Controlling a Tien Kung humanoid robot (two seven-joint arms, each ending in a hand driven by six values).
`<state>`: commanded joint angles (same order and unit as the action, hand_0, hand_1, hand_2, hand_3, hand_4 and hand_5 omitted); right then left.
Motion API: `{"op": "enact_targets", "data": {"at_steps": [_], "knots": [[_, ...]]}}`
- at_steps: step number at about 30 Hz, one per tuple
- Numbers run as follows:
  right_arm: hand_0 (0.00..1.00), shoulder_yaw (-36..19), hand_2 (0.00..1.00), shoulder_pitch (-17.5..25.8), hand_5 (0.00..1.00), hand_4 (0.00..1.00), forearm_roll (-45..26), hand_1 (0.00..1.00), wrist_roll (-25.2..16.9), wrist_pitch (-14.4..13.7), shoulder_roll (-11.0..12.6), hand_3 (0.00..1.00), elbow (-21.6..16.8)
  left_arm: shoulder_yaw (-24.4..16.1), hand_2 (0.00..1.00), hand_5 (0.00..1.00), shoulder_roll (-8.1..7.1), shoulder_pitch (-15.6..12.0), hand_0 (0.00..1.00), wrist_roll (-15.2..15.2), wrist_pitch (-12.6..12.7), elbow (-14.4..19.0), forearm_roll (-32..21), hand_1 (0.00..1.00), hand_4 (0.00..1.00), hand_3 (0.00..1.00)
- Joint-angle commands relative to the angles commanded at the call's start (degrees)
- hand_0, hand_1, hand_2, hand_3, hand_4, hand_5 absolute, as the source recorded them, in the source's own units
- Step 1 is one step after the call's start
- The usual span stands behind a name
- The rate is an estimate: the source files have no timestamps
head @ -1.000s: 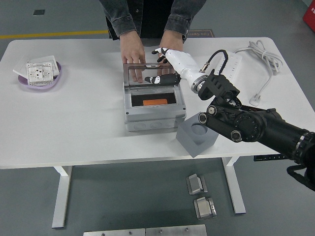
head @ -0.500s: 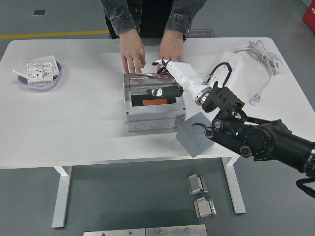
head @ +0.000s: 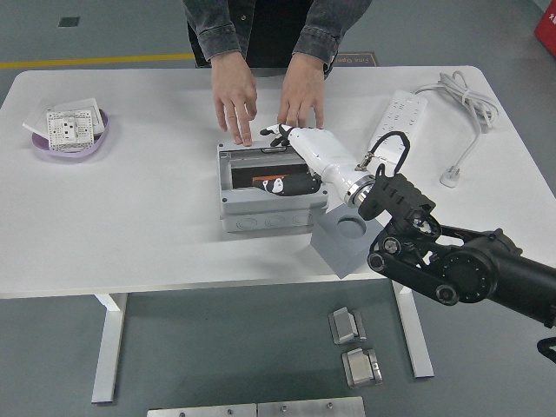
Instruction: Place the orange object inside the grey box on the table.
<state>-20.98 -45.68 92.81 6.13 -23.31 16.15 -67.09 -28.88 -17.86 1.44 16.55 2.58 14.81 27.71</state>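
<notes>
Orange object (head: 265, 181) lies inside the grey box (head: 271, 211), partly hidden by the robot's right hand.
The box stands near the middle of the white table (head: 156, 226); only a narrow strip of orange shows in its dark interior. The robot's right hand (head: 291, 161), white with dark fingertips, rests across the top of the box, its fingers (head: 280, 185) laid over the lid and the opening; it grips nothing that can be seen, and whether the fingers are spread or drawn together cannot be told. A person at the far side has both hands (head: 236, 95) just behind the box. A grey block (head: 347, 236) with a round recess sits just right of the box. A purple dish (head: 74, 132) holding a white part is at far left; a white power strip (head: 393, 122) with cable at far right.
</notes>
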Motion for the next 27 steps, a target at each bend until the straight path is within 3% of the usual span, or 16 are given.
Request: {"op": "enact_targets", "data": {"at_steps": [18, 27], "knots": [[0.748, -7.9, 0.732, 7.0, 0.529, 0.906, 1.8, 0.674, -0.6, -1.3, 1.3, 0.854, -1.7, 0.6, 0.684, 0.467, -0.51, 0.2, 0.716, 0.0, 0.0, 0.0, -0.2, 0.707, 0.746, 0.813], [0.745, -18.7, 0.731, 17.6, 0.532, 0.894, -1.4, 0.673, -5.6, -5.3, 3.7, 0.852, -4.6, 0.8, 0.684, 0.464, -0.76, 0.2, 0.716, 0.0, 0.0, -0.1, -0.1, 0.707, 0.745, 0.813]]}}
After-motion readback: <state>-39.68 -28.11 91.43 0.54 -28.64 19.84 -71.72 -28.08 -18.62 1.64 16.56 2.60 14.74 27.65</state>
